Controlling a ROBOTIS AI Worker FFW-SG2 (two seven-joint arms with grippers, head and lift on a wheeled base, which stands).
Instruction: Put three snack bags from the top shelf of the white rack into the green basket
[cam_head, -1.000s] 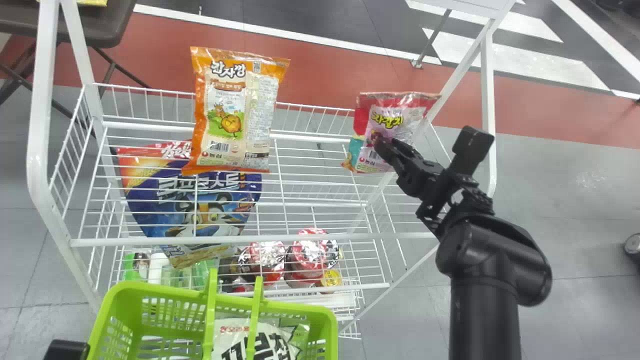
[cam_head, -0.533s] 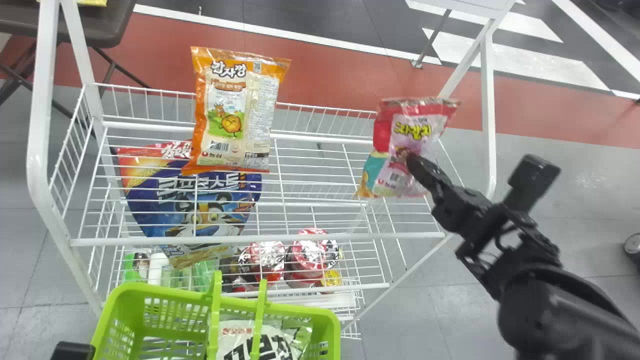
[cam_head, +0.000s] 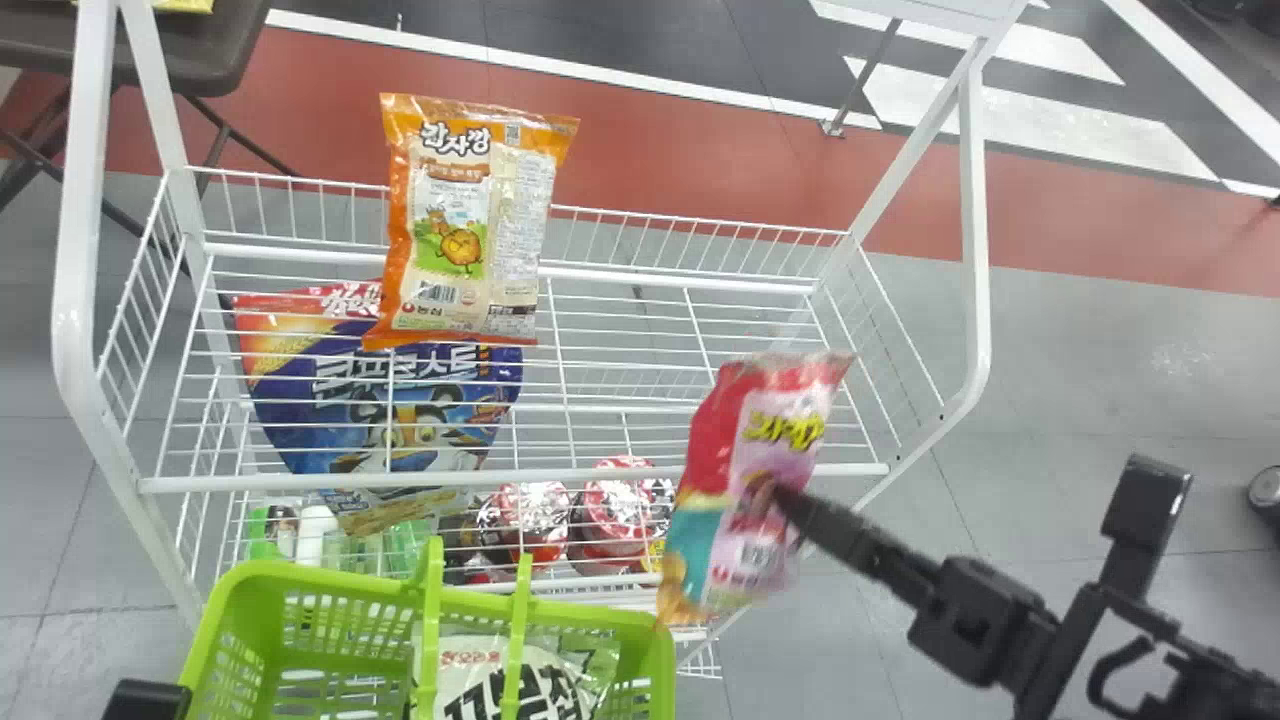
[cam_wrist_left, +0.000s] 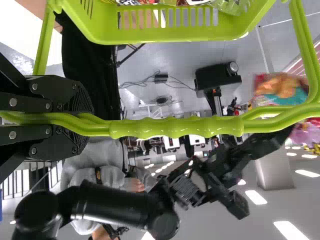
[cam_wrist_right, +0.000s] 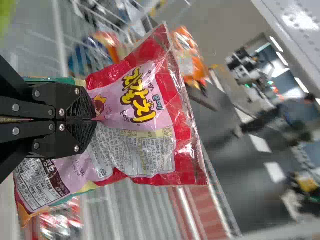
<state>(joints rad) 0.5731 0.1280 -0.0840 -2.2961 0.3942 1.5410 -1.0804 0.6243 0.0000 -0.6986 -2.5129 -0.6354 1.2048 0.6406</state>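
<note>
My right gripper (cam_head: 800, 505) holds the red and pink snack bag (cam_head: 765, 450) in front of the rack's right half, just right of and above the green basket (cam_head: 655, 640). In the right wrist view, the right gripper (cam_wrist_right: 92, 119) is shut on this snack bag (cam_wrist_right: 150, 145). An orange snack bag (cam_head: 470, 230) stands on the left part of the white rack's top shelf (cam_head: 640, 380). Inside the basket lies a white and green bag (cam_head: 510, 685). My left gripper (cam_head: 145, 700) is at the lower left; in the left wrist view, the left gripper (cam_wrist_left: 82, 116) is closed around the basket's handle (cam_wrist_left: 175, 127).
A blue cereal bag (cam_head: 390, 410) and red-lidded cups (cam_head: 620, 505) are on the rack below the top shelf. White posts (cam_head: 975, 230) frame the rack at either side. A dark table (cam_head: 200, 50) stands at the back left.
My right gripper has carried the red and pink bag from the top shelf's back right, first rightward, then forward toward the basket. The orange bag has stayed still.
</note>
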